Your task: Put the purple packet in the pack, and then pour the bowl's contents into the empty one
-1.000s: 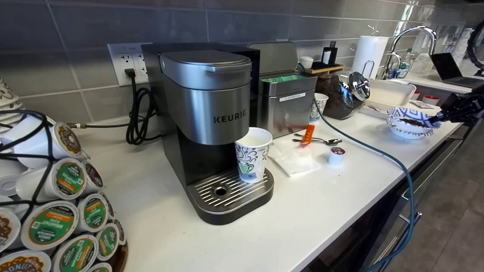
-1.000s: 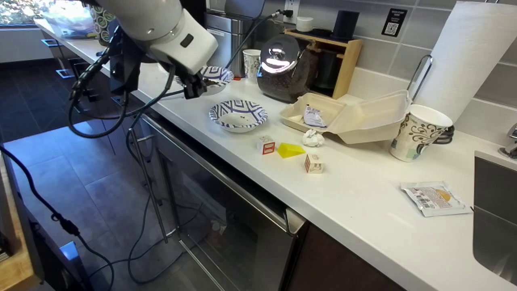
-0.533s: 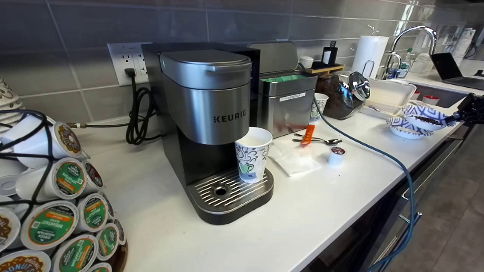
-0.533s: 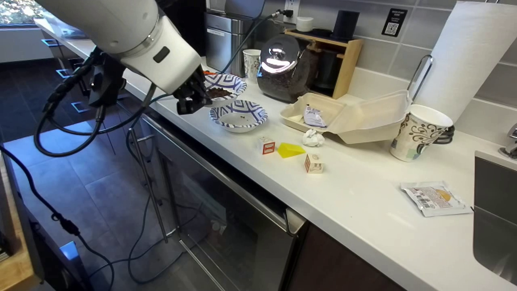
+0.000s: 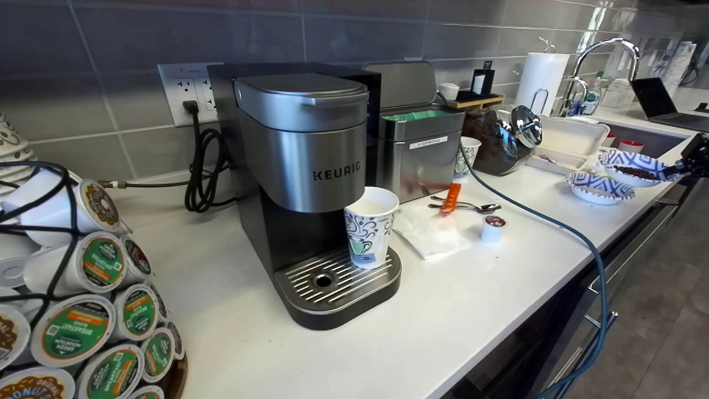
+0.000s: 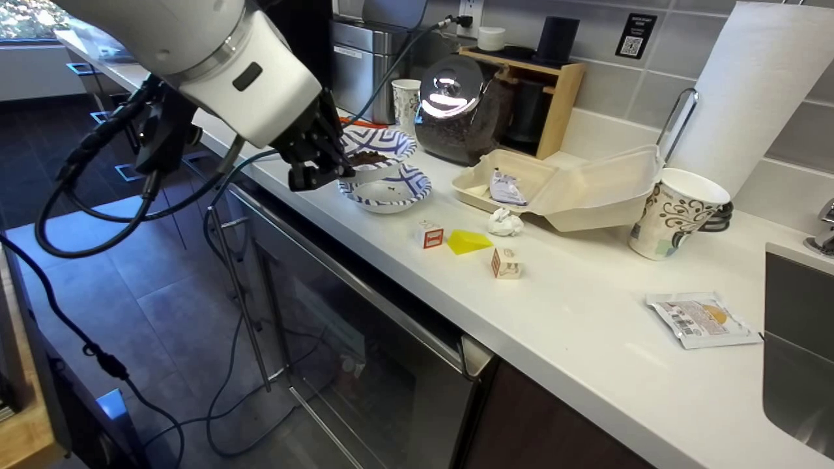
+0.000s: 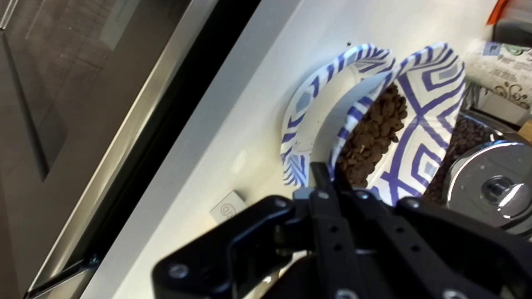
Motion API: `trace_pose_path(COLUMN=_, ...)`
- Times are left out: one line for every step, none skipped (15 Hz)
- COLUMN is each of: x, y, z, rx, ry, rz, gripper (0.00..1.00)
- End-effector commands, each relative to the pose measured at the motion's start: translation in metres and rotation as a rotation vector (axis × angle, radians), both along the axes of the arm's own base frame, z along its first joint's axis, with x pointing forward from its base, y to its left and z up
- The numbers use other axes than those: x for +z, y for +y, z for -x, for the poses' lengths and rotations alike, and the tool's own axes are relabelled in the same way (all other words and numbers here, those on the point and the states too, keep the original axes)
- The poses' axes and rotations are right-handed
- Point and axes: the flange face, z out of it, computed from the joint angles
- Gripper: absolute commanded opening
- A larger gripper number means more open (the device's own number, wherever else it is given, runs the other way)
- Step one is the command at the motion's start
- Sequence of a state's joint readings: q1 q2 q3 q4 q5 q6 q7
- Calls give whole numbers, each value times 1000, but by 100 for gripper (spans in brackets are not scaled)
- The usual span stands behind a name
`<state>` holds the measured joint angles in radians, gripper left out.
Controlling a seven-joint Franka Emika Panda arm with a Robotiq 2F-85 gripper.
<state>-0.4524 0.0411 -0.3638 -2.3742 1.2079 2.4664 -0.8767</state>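
1. Tool state: the tool is clamped on the rim of the smaller bowl and holds it above the table.
2. Change: over the last second, seen in an exterior view, the smaller bowl has shifted from beyond the wider bowl to a position overlapping it. The wrist view shows it partly covering the wider bowl.
3. Contents: brown pieces sit on the floor of the smaller bowl; none is seen falling. The wider bowl shows only small specks.
4. Packet: the purple packet lies inside the pack — this step reads as complete.
5. Meaning: the carry appears nearly finished, and the pour has probably not begun. Whether the two bowls touch cannot be told.
6. Next action: centre the smaller bowl over the wider bowl, then tip it gradually. Keep the tool clamped until the last pieces leave.
7. Caution: the gripped rim probably flexes under load. An off-centre pour could scatter pieces onto the table — confirm alignment before tipping.
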Motion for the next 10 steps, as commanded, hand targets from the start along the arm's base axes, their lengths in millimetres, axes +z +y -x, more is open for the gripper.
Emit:
trace_pose_path(x=8, y=0, z=-7, rx=-77, ry=30, rz=99, gripper=1)
trace_pose_path(x=13, y=3, z=-12, rx=-91, ry=40, rz=141, gripper=1)
trace_pose_path(x=16, y=7, z=-16, rx=-94, ry=45, rz=178, gripper=1)
trace_pose_path(x=21, y=11, z=-21, rx=-110, ry=50, rz=224, gripper=1)
trace_pose_path(x=25, y=25, z=-30, rx=-119, ry=58, rz=263, gripper=1)
trace_pose_path(x=28, y=32, z=-37, rx=-123, ry=66, rz=298, gripper=1)
trace_pose_path(x=29, y=38, z=-44, rx=-128, ry=77, rz=333, gripper=1)
trace_pose_path(x=29, y=45, z=-50, rx=-133, ry=88, rz=364, gripper=1)
trace_pose_path(x=29, y=53, z=-55, rx=-133, ry=99, rz=394, gripper=1)
trace_pose_path(x=27, y=59, z=-59, rx=-139, ry=116, rz=428, gripper=1)
